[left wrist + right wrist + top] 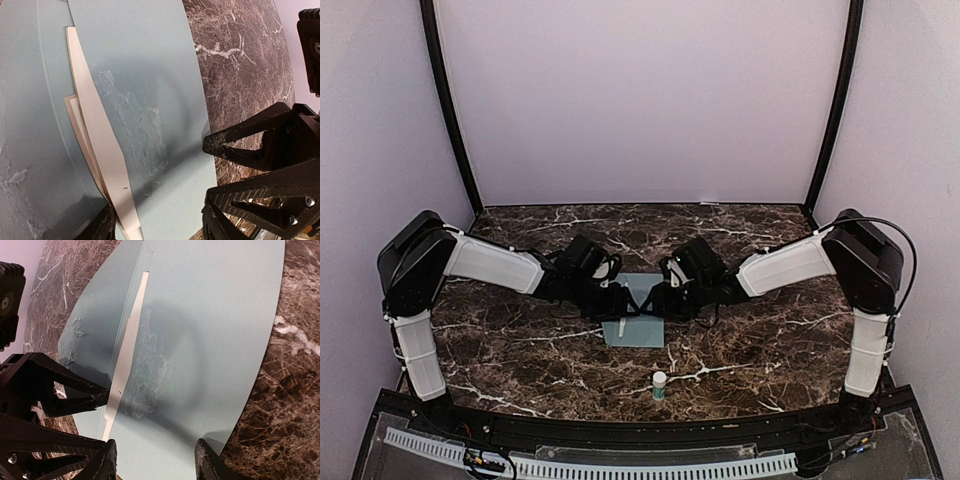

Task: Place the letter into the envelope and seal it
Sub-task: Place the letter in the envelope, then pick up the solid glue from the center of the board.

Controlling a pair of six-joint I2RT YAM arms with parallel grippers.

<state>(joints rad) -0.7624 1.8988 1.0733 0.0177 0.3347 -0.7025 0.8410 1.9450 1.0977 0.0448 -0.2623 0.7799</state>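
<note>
you had the envelope (642, 332) lying in the middle of the marble surface (520, 350), between the two arms, with the cream letter (97, 125) showing as a narrow strip between its teal layers. your left claw (160, 227) was spread over the envelope, and your right claw (157, 462) was spread over it from the other side. the small glue stick (660, 385) stood apart, nearer to the bases.

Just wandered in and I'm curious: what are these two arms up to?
Both arms meet over a pale teal envelope lying on the table. The left gripper and right gripper, jaws apart, are at its smeared flap, which looks unsealed; a cream letter edge peeks from under it. A glue stick stands near the front edge.
</note>
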